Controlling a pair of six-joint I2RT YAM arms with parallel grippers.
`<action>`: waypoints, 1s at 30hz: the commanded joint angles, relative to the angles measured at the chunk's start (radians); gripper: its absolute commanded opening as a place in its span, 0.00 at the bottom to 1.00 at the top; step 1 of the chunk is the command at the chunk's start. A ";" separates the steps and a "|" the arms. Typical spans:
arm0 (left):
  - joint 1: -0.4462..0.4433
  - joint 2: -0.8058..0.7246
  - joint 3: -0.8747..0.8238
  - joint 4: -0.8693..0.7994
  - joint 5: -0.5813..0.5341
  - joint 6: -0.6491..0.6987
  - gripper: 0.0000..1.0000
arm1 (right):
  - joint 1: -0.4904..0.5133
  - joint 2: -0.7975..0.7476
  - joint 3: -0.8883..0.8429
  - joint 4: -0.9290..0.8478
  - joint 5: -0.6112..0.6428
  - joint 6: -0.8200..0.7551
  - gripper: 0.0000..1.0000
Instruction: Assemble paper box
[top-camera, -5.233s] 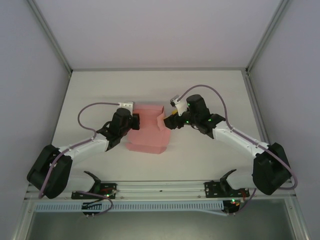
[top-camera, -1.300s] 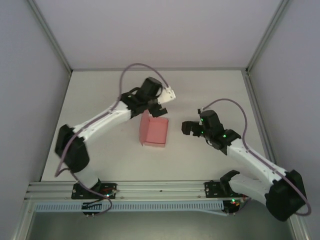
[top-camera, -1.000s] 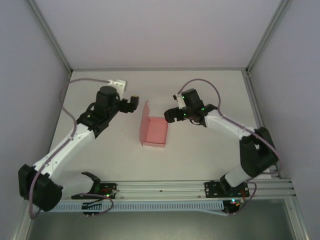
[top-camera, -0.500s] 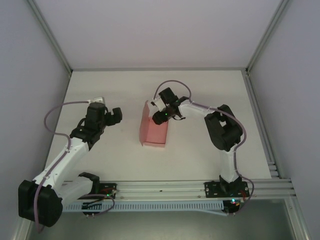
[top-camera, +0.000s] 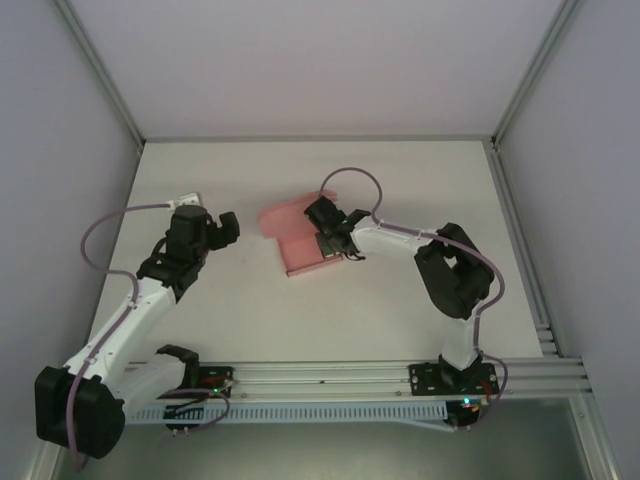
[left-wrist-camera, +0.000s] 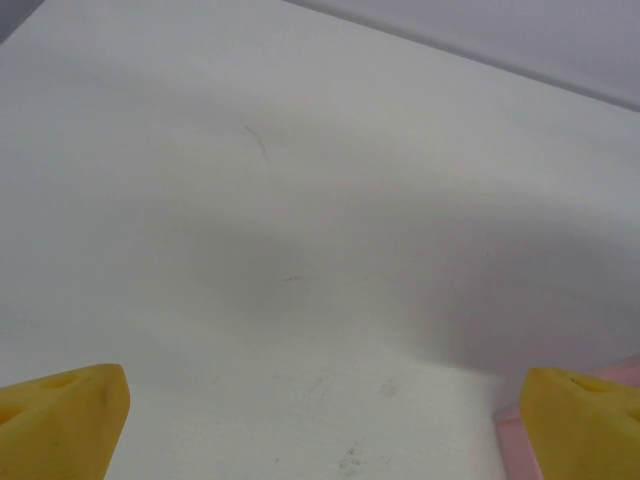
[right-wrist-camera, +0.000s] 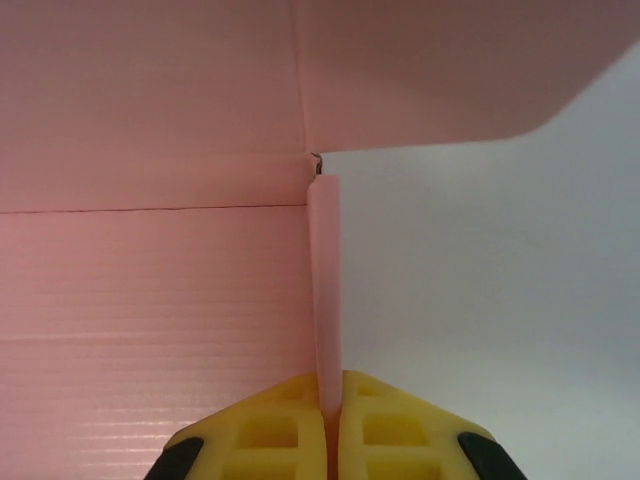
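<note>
At mid-table, right gripper (right-wrist-camera: 331, 392) has closed on the paper box (top-camera: 298, 256).

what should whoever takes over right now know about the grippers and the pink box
Right gripper: shut, pinching a thin upright wall of the pink paper box.
Left gripper: open, holding nothing, over the table to the left of the box.
Box: mid-table, partly folded, with one large flap open on its far side.
Left to do: fold the remaining flaps and close it.
</note>
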 joint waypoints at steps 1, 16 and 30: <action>0.007 -0.002 0.006 0.019 0.003 -0.007 1.00 | 0.028 -0.032 -0.084 -0.098 0.150 0.387 0.00; 0.008 0.155 0.010 0.202 0.443 0.257 1.00 | 0.049 -0.139 -0.127 -0.019 0.148 0.239 0.41; 0.000 0.548 0.344 0.114 0.838 0.749 0.93 | -0.222 -0.373 -0.167 0.184 -0.355 -0.396 0.88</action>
